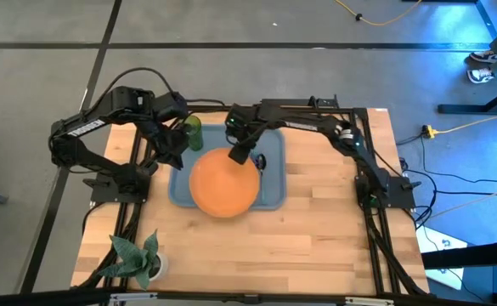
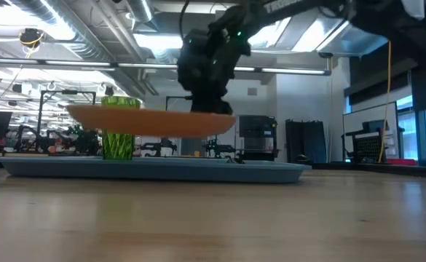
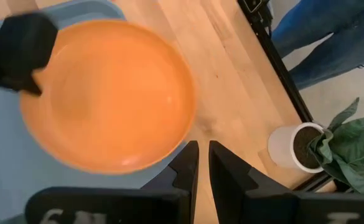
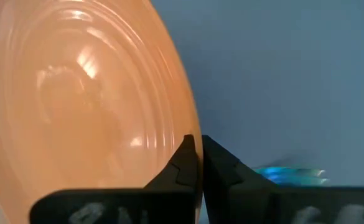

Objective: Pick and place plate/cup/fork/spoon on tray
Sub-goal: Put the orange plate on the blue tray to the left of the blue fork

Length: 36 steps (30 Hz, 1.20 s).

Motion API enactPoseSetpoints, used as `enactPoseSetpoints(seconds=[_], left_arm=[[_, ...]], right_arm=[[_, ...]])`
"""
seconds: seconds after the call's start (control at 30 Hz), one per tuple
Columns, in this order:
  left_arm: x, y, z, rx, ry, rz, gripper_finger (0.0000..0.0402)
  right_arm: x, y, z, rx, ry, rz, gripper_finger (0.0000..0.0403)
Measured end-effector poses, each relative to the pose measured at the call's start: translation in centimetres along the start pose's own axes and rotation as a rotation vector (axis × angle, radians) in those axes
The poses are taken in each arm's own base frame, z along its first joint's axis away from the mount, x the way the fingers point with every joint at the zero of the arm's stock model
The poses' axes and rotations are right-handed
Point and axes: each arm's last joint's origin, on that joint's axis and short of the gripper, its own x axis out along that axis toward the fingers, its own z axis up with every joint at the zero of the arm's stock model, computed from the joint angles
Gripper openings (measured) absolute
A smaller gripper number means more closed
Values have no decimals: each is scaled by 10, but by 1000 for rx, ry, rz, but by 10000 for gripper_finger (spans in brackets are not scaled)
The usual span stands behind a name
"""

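The orange plate hangs over the blue-grey tray, clear of it in the low view. My right gripper is shut on the plate's far rim. The green cup stands upright on the tray's far left corner and also shows in the low view. My left gripper is shut and empty above the tray's left edge, next to the cup. A slim utensil with a teal-blue handle lies on the tray to the right of the plate; whether it is the spoon or the fork I cannot tell. My right gripper pinches the plate's rim on its far side between its two fingers. The fingers slant down from the far side. The plate hangs about level, lifted clear above the tray.
A leafy plant in a white pot stands at the table's near left corner. Bare wood lies near of and right of the tray. A person's legs show beyond the table's edge in the left wrist view.
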Motion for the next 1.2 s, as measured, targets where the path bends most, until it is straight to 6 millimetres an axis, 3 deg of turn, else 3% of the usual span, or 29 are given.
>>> enactPoseSetpoints(seconds=[0.23,0.5,0.67,0.9,1.2], left_arm=[[-1,-1,0,3,-4,3,30],[-1,-1,0,4,-4,4,30],[-1,-1,0,4,-4,4,30],[-1,-1,0,4,-4,4,30],[-1,3,-2,-20,68,117,30]], right_arm=[[26,-24,20,-2,-13,-25,6],[50,-48,20,-7,26,-59,6],[48,-57,22,0,3,-159,6],[45,-61,23,-29,2,-139,6],[46,-59,23,-47,5,-82,67]])
